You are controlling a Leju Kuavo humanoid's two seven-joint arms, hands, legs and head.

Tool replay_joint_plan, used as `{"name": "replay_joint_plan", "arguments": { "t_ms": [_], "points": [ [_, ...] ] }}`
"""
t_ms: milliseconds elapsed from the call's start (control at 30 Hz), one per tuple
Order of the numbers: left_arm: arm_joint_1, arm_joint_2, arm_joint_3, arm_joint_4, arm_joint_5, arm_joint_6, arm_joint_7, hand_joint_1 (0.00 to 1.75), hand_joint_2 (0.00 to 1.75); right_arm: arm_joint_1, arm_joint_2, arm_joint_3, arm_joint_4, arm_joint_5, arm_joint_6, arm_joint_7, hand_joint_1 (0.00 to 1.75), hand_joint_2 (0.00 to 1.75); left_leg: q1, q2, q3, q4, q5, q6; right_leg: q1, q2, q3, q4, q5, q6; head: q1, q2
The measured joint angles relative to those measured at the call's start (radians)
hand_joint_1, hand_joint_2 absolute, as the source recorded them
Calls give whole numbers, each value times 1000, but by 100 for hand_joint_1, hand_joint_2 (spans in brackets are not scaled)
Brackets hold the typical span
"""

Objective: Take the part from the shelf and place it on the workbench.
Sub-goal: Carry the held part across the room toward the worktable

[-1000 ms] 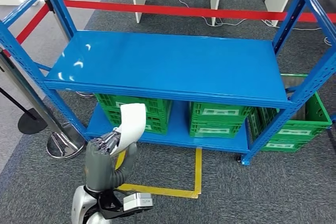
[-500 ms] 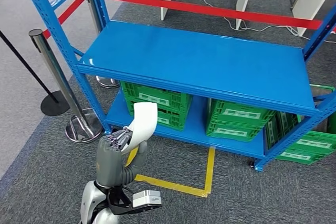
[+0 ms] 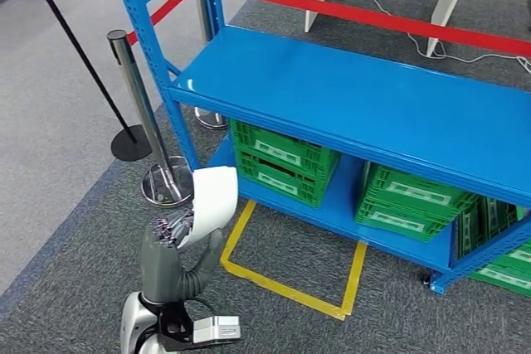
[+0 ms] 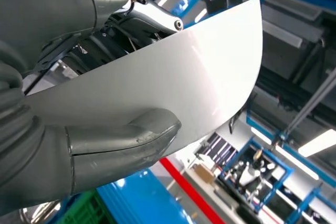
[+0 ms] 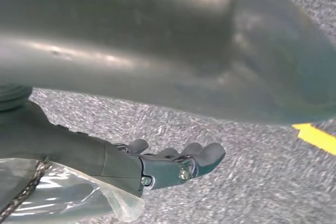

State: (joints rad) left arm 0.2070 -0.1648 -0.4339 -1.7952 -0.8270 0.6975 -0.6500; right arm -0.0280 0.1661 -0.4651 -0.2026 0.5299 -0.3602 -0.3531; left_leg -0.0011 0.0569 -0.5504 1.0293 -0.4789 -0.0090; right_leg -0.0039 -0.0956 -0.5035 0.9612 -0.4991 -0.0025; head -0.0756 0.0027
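At 7 o'clock in the head view, the left hand (image 3: 164, 242) grips the part (image 3: 212, 201), a curved white shell. The part stands above the carpet (image 3: 75, 279), clear of the shelf (image 3: 376, 105) and just beside its near left corner. In the left wrist view, the thumb (image 4: 118, 140) presses one face of the part (image 4: 190, 77) and the darker fingers (image 4: 118, 24) bear on the opposite face, so the hand is clamped on the part.

The shelf is a blue steel rack occupying 12 to 3 o'clock. Its upper deck is bare. Green crates (image 3: 282, 159) sit on the lower deck. A yellow floor line (image 3: 288, 288) marks the carpet in front of the rack at 5 o'clock. A steel post (image 3: 141, 105) with a round base stands at 10 o'clock, beside the rack's left upright. A red tape (image 3: 376, 18) runs behind the rack at 12 o'clock.

In the right wrist view, the right hand (image 5: 158, 163) hangs above the carpet with its fingers extended, slightly apart, holding nothing.
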Motion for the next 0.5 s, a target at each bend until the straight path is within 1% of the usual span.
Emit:
{"name": "replay_joint_plan", "arguments": {
  "t_ms": [33,67,100,133,167,200,233,267,300,333,367,400,433,467,500],
  "points": [
    [-7,0,-3,1,3,0,1,175,175,0,1,-1,0,-2,-4,7,0,0,-4,16,16,-36,8,6,3,-10,0,1,-2,5,1,0],
    [-12,1,-5,1,6,0,2,175,175,1,1,-3,0,-4,-8,15,0,0,-8,23,18,-49,6,12,4,-20,1,2,-3,10,1,0],
    [-15,3,-7,2,9,0,4,175,175,1,1,-6,0,-8,-13,22,0,0,-10,11,15,-51,8,18,5,-32,1,2,-3,15,1,0],
    [-17,5,-9,2,10,0,7,175,175,1,1,-9,0,-12,-16,26,0,0,-9,0,13,-53,11,25,3,-32,-1,4,-6,22,1,0],
    [-21,7,-11,3,10,0,11,175,175,2,1,-12,0,-15,-18,27,0,0,-7,-11,12,-56,14,32,1,-15,-5,14,-16,28,2,0],
    [-26,9,-15,3,9,0,16,175,175,3,1,-16,0,-20,-20,28,0,0,-4,-22,11,-58,18,38,-1,13,-19,41,-36,33,3,0],
    [-33,10,-19,5,7,0,21,175,175,5,1,-21,0,-26,-22,31,0,0,-2,-34,10,-60,22,44,-4,47,-44,93,-66,37,6,0],
    [-42,13,-24,7,6,0,28,175,175,8,1,-28,0,-35,-24,39,0,0,-2,-46,7,-60,23,47,-5,74,-76,162,-101,38,7,0],
    [-54,15,-29,13,5,0,37,175,175,12,1,-36,0,-45,-26,52,0,0,-3,-61,4,-59,25,49,-5,86,-112,236,-131,39,8,0],
    [-67,18,-36,20,4,0,46,175,175,15,1,-46,0,-56,-27,66,0,0,-4,-76,2,-59,26,51,-6,91,-141,290,-146,39,8,0],
    [-83,22,-44,31,3,-1,58,175,175,19,2,-57,0,-69,-27,81,0,0,-5,-92,1,-58,27,51,-6,93,-153,308,-140,39,8,0],
    [-104,25,-55,43,1,-1,70,175,175,21,2,-68,0,-80,-27,94,0,0,-5,-109,0,-56,27,51,-6,96,-145,283,-112,37,8,0],
    [-126,27,-66,56,0,-1,83,175,175,22,3,-80,0,-89,-27,103,0,0,-5,-125,0,-53,27,50,-6,104,-119,223,-71,35,8,0],
    [-150,30,-78,69,-1,-1,94,175,175,23,4,-90,0,-96,-27,112,0,0,-5,-138,0,-50,26,48,-8,123,-87,151,-35,33,8,0],
    [-173,33,-88,80,-2,-1,103,175,175,22,6,-100,0,-100,-27,120,0,0,-6,-151,-3,-45,25,44,-10,143,-59,87,-11,31,8,0]
  ]
}}
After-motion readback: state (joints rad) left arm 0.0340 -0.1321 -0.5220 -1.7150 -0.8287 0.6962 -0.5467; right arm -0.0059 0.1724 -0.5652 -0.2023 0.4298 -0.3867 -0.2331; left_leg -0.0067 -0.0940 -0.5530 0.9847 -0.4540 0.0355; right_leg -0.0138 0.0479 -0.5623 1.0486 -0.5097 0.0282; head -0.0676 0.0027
